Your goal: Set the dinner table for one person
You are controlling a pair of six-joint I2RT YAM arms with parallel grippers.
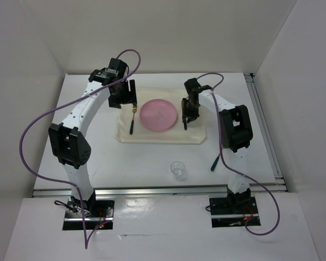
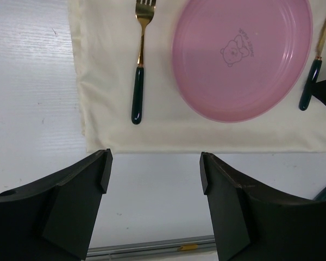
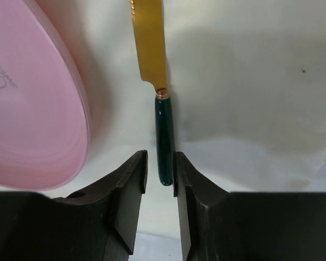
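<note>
Knife [image 3: 164,130] on the cream cloth [image 3: 250,109], right of the pink plate [image 3: 32,109]; right gripper [image 3: 160,160] at the handle end.
Right fingers nearly closed either side of the green handle, with a sliver of cloth on one side; cannot tell if they pinch. Left gripper [image 2: 155,163] is wide open and empty. The dinner table [image 1: 98,163] lies beneath the cloth. Risk: a finger snagging the handle on lift-off would skew the knife against the plate or ruck the cloth.
</note>
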